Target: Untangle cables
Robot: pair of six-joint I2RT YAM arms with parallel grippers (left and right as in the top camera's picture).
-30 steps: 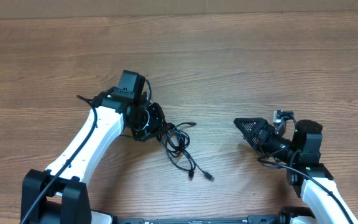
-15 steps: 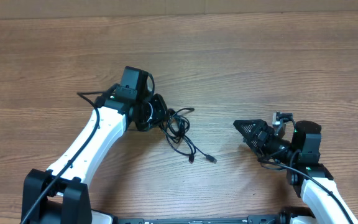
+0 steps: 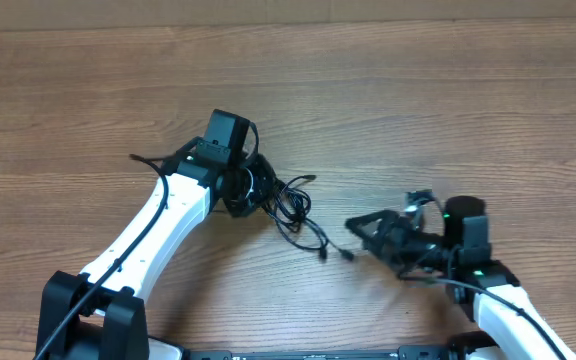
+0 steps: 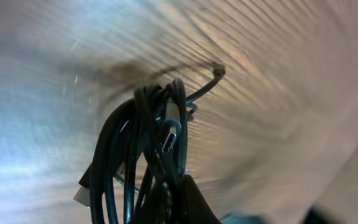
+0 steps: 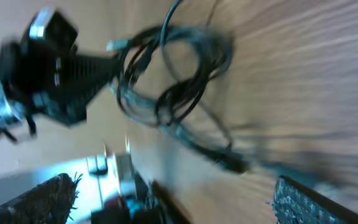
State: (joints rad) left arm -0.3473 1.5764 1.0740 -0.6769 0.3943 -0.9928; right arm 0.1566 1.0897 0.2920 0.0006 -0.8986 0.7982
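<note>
On wood-grain table | thin black looped cables | L gripper clamped on them | R gripper spread

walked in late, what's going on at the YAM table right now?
The left gripper is clamped on the knotted cables near the middle of the wooden table. The right gripper sits open, with the bundle's trailing plug tips just ahead of its fingers, gripping nothing. The cables are not yet untangled.

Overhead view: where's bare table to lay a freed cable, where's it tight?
Free: the far strip of table, beyond the left gripper and the cables; also the patch beyond the right gripper. Crowded: centre front, where the cables trail from the left gripper toward the right one.
</note>
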